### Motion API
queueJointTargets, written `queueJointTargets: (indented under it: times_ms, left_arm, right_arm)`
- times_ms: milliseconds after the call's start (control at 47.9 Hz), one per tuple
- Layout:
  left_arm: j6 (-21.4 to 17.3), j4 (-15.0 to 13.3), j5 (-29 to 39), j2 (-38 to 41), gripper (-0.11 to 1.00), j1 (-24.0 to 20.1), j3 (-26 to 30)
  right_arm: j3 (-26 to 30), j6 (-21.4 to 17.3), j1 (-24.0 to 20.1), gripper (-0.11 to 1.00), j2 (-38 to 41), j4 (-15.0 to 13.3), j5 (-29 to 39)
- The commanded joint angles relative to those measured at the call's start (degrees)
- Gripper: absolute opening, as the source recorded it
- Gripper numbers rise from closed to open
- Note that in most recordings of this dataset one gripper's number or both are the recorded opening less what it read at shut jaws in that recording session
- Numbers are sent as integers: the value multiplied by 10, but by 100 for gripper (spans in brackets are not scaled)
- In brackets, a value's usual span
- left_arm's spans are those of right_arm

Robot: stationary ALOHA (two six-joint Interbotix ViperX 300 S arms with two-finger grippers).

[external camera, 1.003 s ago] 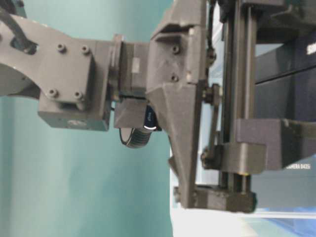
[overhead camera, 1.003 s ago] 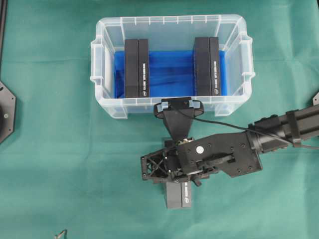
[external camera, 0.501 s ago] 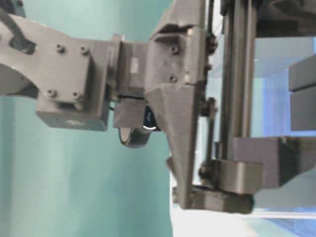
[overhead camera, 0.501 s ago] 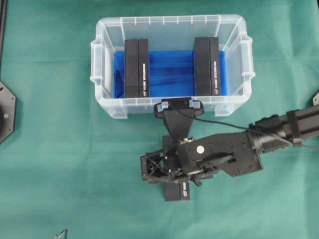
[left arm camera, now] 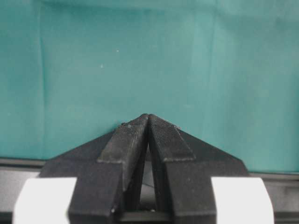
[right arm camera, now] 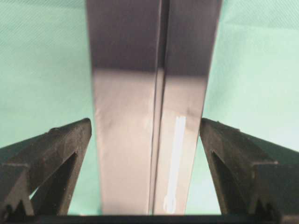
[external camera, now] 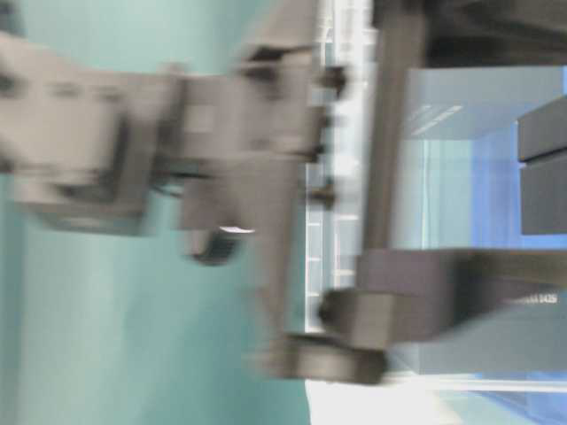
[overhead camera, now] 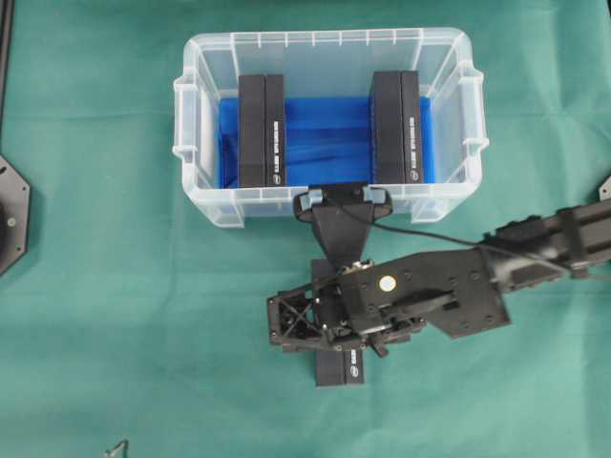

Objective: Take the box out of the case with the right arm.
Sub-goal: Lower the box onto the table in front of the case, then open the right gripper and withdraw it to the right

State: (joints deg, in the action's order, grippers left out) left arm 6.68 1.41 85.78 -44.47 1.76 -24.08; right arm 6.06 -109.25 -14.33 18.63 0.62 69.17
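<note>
From overhead I see the case (overhead camera: 329,124) sitting on the green cloth (overhead camera: 105,286) near the far side, with two black boxes standing on edge on its blue floor, one on the left (overhead camera: 262,131) and one on the right (overhead camera: 396,126), well apart from each other. A third box (overhead camera: 340,365) stands on edge on the cloth outside the case, on the near side of its front wall, and my right arm (overhead camera: 535,243) reaches in from the right with its gripper (overhead camera: 334,320) directly over that box, hiding most of it. In the right wrist view the box (right arm camera: 152,107) runs straight up the middle between the two fingers (right arm camera: 56,149), and I see green cloth in the gap on each side, so the jaws stand wide and are not touching it. The wrist camera mount (overhead camera: 342,205) sits just in front of the case's near wall, overlapping its rim in this view. The table-level view is smeared with motion blur and mostly filled by the arm, so I get little from it beyond the case's wall behind. My left gripper (left arm camera: 148,122) shows only in its own camera, its tips pressed together over bare cloth with nothing between them. At the left edge a black base plate (overhead camera: 13,215) sits well clear of everything.
</note>
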Motion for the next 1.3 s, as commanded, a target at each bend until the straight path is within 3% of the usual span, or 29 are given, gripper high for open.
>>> queueJointTargets:
  times_ms: [0,293,690,878,1275]
  left_arm:
    - [0,2,-2,2,2,-1,15]
    - [0,2,-2,4,2,-2,16]
    - [1,2,-2,4,2,-2,16]
    - [1,2,2,4,2,-1,15]
    - [0,2,6,5,2,-1,15]
  right_arm:
    - [41,0,6,91,-41,-12,47]
    - [152,11,9,90,-53,-49,185]
    - [152,40,10,89,-54,-49,192]
    - [117,39,2,89,-75,-43,203]
    - [-47,-10,-31,89,-207,-43,189]
